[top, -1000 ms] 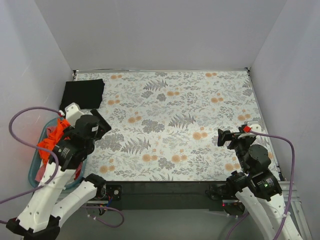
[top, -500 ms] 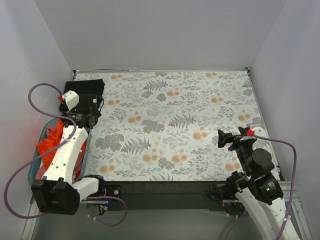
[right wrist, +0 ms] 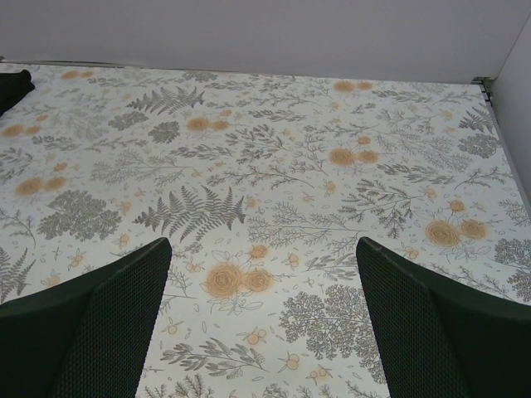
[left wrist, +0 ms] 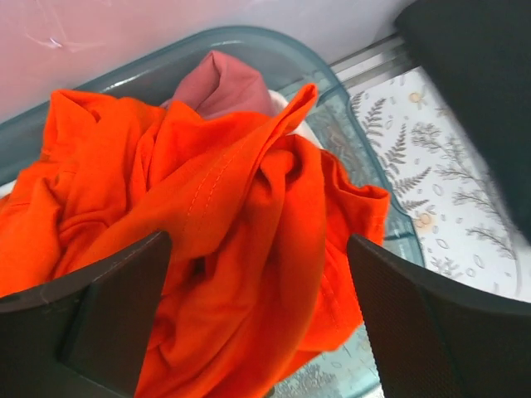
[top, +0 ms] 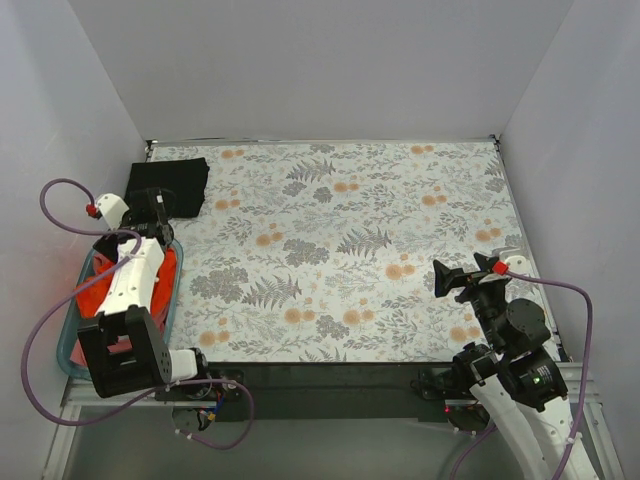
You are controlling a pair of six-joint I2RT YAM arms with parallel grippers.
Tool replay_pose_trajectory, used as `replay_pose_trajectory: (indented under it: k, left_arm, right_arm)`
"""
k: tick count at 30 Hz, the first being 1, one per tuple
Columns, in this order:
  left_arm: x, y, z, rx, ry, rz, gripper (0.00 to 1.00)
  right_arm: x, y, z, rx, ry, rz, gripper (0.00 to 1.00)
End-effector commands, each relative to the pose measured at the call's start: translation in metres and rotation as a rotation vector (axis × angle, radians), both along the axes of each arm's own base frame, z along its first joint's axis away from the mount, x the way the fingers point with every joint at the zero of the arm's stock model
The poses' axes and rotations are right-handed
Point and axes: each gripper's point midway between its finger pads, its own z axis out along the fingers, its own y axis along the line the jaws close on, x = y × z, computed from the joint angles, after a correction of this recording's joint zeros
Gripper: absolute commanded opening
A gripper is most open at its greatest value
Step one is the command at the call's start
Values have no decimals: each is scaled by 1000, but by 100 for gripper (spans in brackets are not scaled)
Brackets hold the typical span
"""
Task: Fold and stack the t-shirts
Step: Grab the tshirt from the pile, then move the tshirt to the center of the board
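A bright orange-red t-shirt [left wrist: 232,224] lies crumpled on top in the teal basket [left wrist: 249,37], over a dusty pink t-shirt [left wrist: 224,83] and a sliver of white cloth [left wrist: 288,106]. My left gripper [left wrist: 257,249] hangs open just above the orange cloth, holding nothing. From above, it [top: 155,225] sits over the basket's far end, with orange cloth [top: 168,272] showing beside the arm. A folded black t-shirt [top: 168,187] lies at the table's far left corner. My right gripper [top: 465,277] hovers open over the table's near right, with nothing between its fingers [right wrist: 124,282].
The floral tablecloth [top: 350,230] covers the whole table. The teal basket's rim [top: 70,345] runs along the left edge, against the white wall. White walls close in the left, back and right. A purple cable [top: 60,190] loops above the left wrist.
My left arm has swung back and left, and its gripper now points down into the basket over the orange t-shirt. The right arm has hardly moved.
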Motion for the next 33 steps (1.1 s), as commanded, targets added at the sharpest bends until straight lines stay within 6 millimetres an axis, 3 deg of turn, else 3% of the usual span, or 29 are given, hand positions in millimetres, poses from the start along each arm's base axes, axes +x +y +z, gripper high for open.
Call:
replay_pose_trajectory:
  k: [1,2,5,6,10,13,16,19,20,22,23,24,25,27,28,29,30,31,32,33]
  left_arm:
    - [3,11,-6,22,-39,51,85]
    - [4,12,-7,26,-45,54,80]
    - [2,14,-11,44,-42,51,53]
    - [1,15,-12,53,-32,47,32]
    - [-1,18,5,96,-38,35,0]
    - [6,16,41,134,-100,1,0]
    - [24,-1,97,156,-231,-109,0]
    - [50,-38,140,142,-336,-281,0]
    - [62,-70,147,153,-331,-383,0]
    - [77,-101,166,174,-339,-482,0]
    - [85,-134,173,177,-343,-582,0]
    - [93,-152,175,181,-340,-631,0]
    - [100,-187,193,183,-394,-719,0]
    - [110,-224,199,219,-383,-827,0]
    - [109,-262,208,219,-421,-918,0]
    - [110,-283,219,221,-444,-966,0]
    - [111,-304,218,228,-435,-1019,0]
    - [108,-346,207,219,-421,-1114,0]
    - [105,-368,203,214,-416,-1161,0]
    - [101,-390,195,202,-409,-1205,6]
  right_arm:
    - [1,3,17,8,-49,16,98]
    - [1,4,15,4,-44,19,98]
    - [2,6,14,-2,-35,28,99]
    - [2,6,13,-6,-34,32,98]
    - [5,9,8,-18,-8,37,98]
    - [7,9,5,-25,8,38,98]
    - [9,11,2,-32,24,38,98]
    - [11,11,-2,-40,40,35,99]
    - [11,10,-1,-40,40,32,98]
    - [12,9,0,-39,38,21,99]
    - [11,8,0,-39,37,19,99]
    - [12,6,1,-38,34,10,98]
    - [11,5,5,-32,23,4,98]
    - [10,1,11,-27,8,-13,98]
    - [8,-1,20,-20,-7,-21,98]
    - [7,-3,25,-17,-16,-30,98]
    - [6,-7,28,-24,-14,-44,98]
    - [7,-7,30,-30,-9,-49,98]
    - [4,-9,43,-26,-30,-52,98]
    - [5,-10,44,-40,-16,-58,98]
